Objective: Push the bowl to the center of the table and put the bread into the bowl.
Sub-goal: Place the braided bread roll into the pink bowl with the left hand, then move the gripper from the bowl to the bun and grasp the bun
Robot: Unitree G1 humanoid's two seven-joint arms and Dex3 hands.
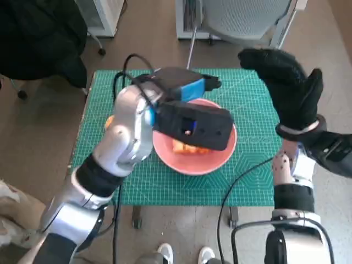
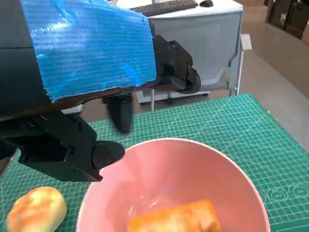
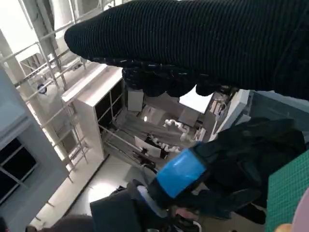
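So here's the layout, big stuff first. The green cutting mat point(image 1: 247, 165) covers the table, and the pink bowl point(image 1: 220, 159) sits pretty much in the middle of it, so I'd call the push part done.

My left arm reaches in over the bowl, and my left hand point(image 1: 181, 88) hangs just past the far rim. In the left wrist view my fingers point(image 2: 120, 113) point forward, well above that rim, with nothing between them, apart and loose. My right hand point(image 1: 289, 91) is up in the air off to the right side of the mat, half curled with the thumb apart, holding nothing, well apart from everything.

Now the bread. There's an orange piece point(image 2: 176, 217) already lying in the bowl, long axis roughly across the bowl's floor. Then there's a second, a round bun point(image 2: 36, 210), on the mat just beside the bowl's outer wall, on the left side. In the head view it only peeks out as an orange sliver behind my left forearm point(image 1: 109, 122).

So the relation that matters, in my judgement: if that bun still has to go in, it lies back toward my body from my left fingers, on the left side of the bowl. My left hand is clearly the nearer one; the right would have to cross the whole bowl. I'd have to pull back and come down beside the rim.
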